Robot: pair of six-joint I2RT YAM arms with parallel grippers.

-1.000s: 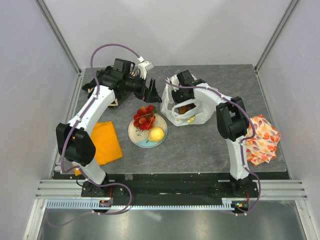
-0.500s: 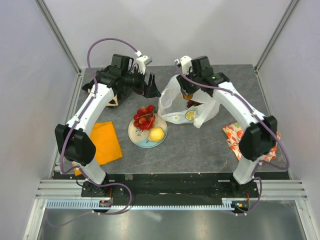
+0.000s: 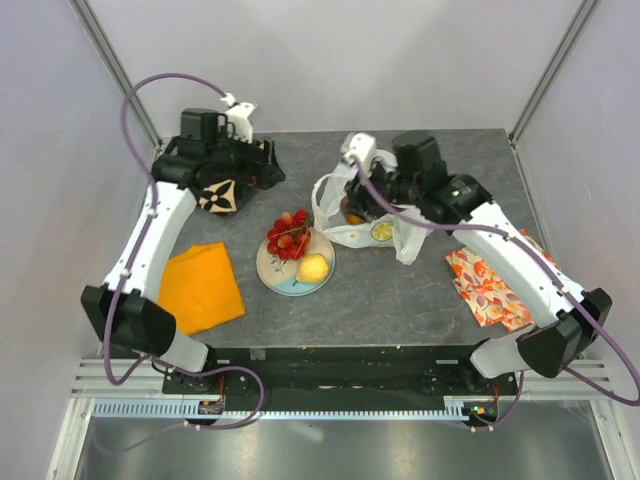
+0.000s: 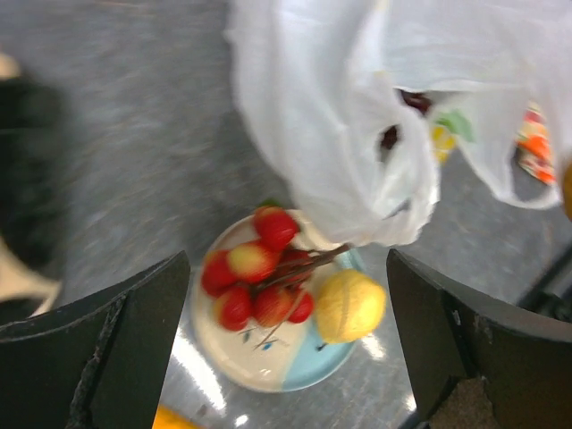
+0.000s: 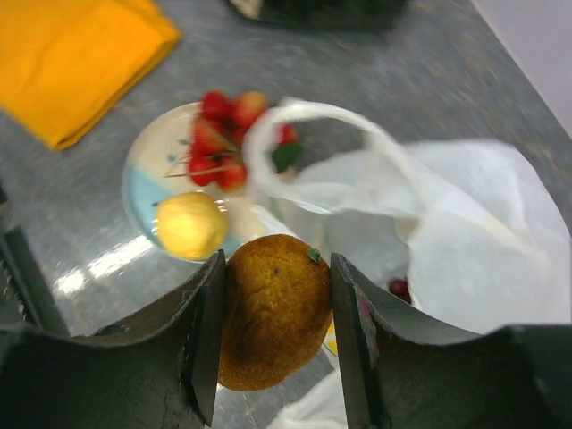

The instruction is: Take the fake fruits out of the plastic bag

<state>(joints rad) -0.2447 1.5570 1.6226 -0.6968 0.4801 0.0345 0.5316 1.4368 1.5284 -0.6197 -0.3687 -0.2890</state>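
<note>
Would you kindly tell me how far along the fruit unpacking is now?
Done: the red berry cluster and yellow lemon lie on the round plate. In hand: the right gripper grips the brown oval fruit by the crinkled white plastic bag. To do: a dark purple fruit shows inside the bag.

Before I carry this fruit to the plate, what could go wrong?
The brown oval plastic fruit is pinched only by its sides in the right claw; it may slip. The handle of the thin white plastic bag arches just beyond it and could snag. The cream-and-blue plate already holds a red berry cluster and yellow lemon; a drop might scatter them.
</note>
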